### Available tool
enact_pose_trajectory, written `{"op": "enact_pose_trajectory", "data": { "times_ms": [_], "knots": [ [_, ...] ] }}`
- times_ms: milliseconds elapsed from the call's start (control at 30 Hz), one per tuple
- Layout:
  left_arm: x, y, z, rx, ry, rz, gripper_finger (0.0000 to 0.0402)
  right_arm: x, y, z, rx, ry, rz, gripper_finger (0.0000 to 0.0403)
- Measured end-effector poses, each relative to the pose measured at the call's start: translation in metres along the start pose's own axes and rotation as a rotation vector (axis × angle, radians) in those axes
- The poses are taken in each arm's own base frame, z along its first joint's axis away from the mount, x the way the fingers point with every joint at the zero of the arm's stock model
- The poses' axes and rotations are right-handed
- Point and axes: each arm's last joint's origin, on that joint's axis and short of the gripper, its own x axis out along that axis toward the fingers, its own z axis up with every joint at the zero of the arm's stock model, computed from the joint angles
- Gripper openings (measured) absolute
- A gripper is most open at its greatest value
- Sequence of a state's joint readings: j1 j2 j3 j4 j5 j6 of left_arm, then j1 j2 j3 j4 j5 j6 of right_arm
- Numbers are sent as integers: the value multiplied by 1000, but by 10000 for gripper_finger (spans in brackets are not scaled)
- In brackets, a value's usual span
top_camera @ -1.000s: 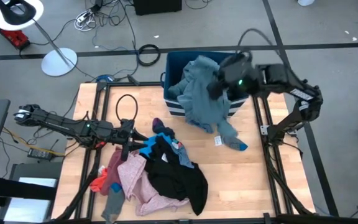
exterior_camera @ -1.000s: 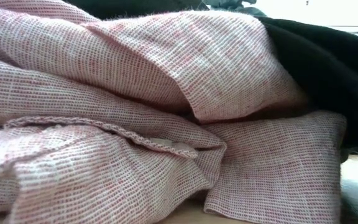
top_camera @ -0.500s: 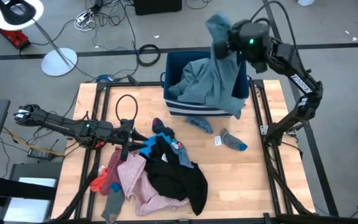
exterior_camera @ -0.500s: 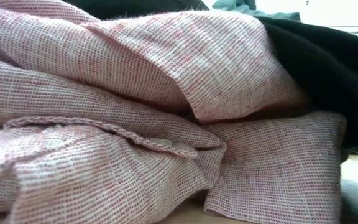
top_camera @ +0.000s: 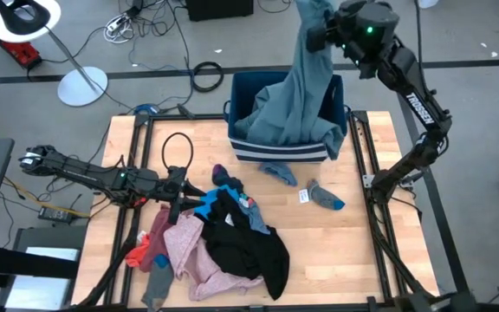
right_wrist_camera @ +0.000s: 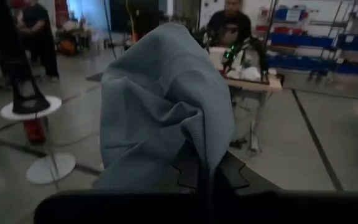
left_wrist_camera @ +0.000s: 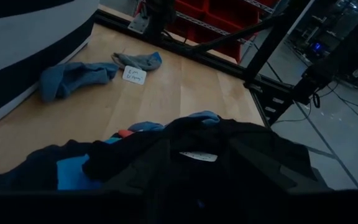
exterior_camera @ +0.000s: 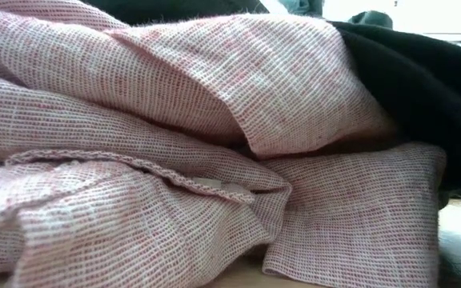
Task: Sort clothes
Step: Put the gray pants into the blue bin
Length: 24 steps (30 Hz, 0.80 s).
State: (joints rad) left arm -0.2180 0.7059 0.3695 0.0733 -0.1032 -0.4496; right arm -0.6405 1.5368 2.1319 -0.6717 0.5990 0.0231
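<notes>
**A:** Below the right pincer [top_camera: 317,33], what hangs?

**B:** The teal-grey garment [top_camera: 297,104]. The right pincer is clamped on its top end, lifted high above the far side of the dark blue bin [top_camera: 241,87], and the cloth drapes straight down from it, its lower folds lying in the bin and over the bin's rim.

**A:** So that piece counts as sorted?

**B:** Not quite, I'd judge. It is over the bin and partly inside, but the pincer is gripping it, so the release is left to do.

**A:** And the rest?

**B:** Most of it sits well away from that pincer, on the wooden surface [top_camera: 353,251]. Just in front of the bin lie two small socks [top_camera: 277,172], the second [top_camera: 326,197] beside a small white tag. Farther off, close against the left pincer [top_camera: 183,192], is the heap: a black garment [top_camera: 249,243], a pink garment [top_camera: 193,251], bright blue cloth [top_camera: 210,204] and a red-orange piece [top_camera: 139,254].

**A:** What is the left pincer doing?

**B:** Its arm lies low along the surface with the pincer at the edge of the heap, fingers partly open and, as far as I can see, holding nothing. Its wrist view looks across the black garment toward the socks.

**A:** Your estimate of progress?

**B:** Early. One garment is nearly delivered; the heap and both socks are untouched by any sorting I can see.
</notes>
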Motion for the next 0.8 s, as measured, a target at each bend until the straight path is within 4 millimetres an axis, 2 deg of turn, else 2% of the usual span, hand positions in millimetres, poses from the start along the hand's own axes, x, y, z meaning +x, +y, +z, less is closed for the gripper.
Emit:
{"op": "enact_pose_trajectory", "data": {
  "times_ms": [300,367,433,533,600,800],
  "knots": [
    [0,0,0,0,-1,1,163,17,-32,8,65,-73,-99,8],
    [0,0,0,0,-2,3,163,18,-33,10,114,-83,-25,8],
    [0,0,0,0,-2,3,163,19,-31,7,142,-51,123,8],
    [0,0,0,0,-2,3,163,16,-22,-8,166,119,344,8],
    [0,0,0,0,-2,3,163,14,-14,-24,151,278,432,8],
    [0,1,0,0,-3,16,163,3,-8,-83,-45,769,449,8]
  ]
}}
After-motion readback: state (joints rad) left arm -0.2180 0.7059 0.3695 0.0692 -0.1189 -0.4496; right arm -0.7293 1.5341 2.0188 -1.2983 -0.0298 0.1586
